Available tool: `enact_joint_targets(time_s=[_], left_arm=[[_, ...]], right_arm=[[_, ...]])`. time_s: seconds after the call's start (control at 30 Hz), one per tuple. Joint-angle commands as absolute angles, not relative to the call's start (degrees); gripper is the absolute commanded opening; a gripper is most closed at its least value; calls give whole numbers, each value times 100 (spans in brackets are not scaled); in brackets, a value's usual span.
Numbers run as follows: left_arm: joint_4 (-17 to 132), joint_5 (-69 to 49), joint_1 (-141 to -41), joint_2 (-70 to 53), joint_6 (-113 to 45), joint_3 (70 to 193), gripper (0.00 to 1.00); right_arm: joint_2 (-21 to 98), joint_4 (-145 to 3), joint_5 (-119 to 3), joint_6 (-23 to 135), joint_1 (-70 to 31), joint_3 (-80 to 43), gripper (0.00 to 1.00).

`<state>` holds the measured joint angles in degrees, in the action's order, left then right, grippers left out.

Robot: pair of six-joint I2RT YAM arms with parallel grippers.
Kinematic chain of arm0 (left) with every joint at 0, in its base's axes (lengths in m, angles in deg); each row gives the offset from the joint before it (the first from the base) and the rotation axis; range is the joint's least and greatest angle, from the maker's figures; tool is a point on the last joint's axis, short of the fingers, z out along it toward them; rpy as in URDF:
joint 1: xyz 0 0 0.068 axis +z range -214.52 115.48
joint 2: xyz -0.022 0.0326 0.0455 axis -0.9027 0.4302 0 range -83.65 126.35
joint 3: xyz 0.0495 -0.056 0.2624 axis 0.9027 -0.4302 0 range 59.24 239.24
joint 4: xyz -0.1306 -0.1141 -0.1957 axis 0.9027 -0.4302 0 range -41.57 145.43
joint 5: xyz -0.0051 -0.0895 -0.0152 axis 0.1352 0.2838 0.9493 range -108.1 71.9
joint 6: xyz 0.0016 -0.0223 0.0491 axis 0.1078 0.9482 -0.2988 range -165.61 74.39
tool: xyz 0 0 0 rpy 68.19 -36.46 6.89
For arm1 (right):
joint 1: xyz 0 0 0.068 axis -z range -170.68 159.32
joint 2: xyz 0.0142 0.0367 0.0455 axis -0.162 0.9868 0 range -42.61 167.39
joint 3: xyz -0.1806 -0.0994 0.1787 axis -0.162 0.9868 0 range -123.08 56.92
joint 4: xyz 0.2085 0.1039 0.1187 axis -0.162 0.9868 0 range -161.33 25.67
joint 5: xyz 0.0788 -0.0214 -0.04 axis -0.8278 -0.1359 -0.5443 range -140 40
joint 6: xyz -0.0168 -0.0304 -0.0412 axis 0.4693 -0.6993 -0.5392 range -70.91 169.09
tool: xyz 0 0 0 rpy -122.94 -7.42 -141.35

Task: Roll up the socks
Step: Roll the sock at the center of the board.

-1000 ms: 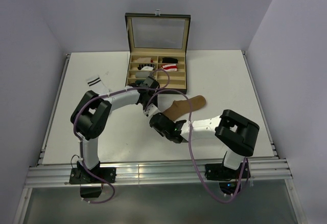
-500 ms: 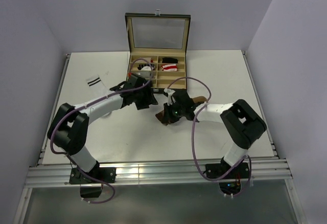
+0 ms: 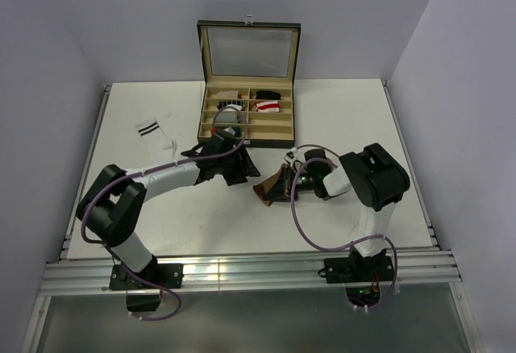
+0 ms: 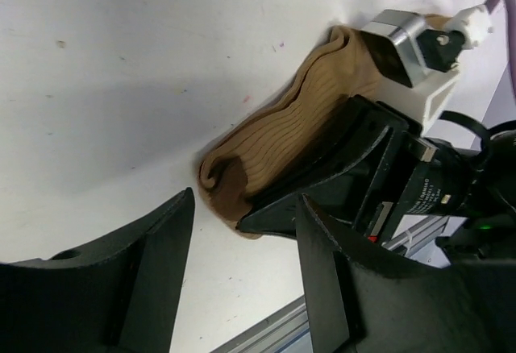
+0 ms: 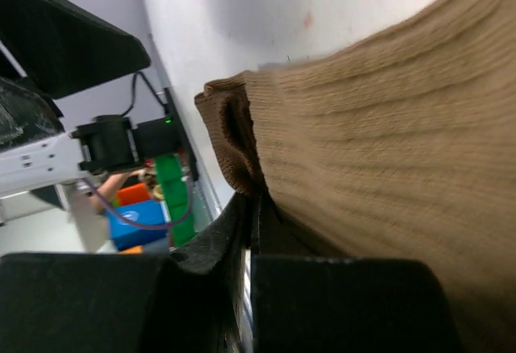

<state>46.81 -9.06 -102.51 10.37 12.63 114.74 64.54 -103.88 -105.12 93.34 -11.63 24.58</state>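
The tan sock (image 4: 278,123) lies on the white worktop (image 3: 355,119) a little in front of the open box (image 3: 274,142), between the two arms. Its ribbed length is bunched, and its near end curls into a small fold with a darker brown patch. The right hand (image 5: 251,224) is clenched on this sock: in its own wrist view the black fingers (image 5: 210,248) meet tightly under the fabric just behind the curled end. The left wrist view shows the same fingers pinching the sock's lower edge against the worktop. The left hand (image 4: 242,208) is released, its two dark fingers spread apart with nothing between them. It hovers just beside the sock's curled end without touching it. In the overhead view the left arm reaches in from the left and the right arm is folded in close from the right, so the two hands sit near each other over the sock. The white sock (image 3: 155,136) with two dark cuff stripes lies flat on the worktop, well apart to the left. The red-and-white striped sock (image 3: 268,107) rests in one of the box's right-hand compartments, beneath the raised glass lid (image 3: 248,49).
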Motion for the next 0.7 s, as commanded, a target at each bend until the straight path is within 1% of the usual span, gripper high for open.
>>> enact_joint_targets(time_s=[0.0,0.17,0.37,0.6,0.63,0.67], left_arm=[[4999,-772,-10406,1162,1398,11566,58],[4789,-755,-10468,1470,1275,11733,56],[4463,-650,-10556,1760,1038,11944,53],[4120,-509,-10644,2181,827,12190,39],[4093,-518,-10661,2217,809,12217,35],[4058,-518,-10688,2243,774,12269,28]], right_arm=[[6777,-11183,-10564,10032,-1116,2835,0],[6813,-11185,-10467,9972,-1019,2897,0],[6515,-10245,-10064,9392,-1010,2686,0],[6373,-9902,-9852,9216,-1010,2616,0],[6356,-9858,-9817,9190,-1010,2607,0],[6295,-9735,-9782,9111,-1010,2564,0]])
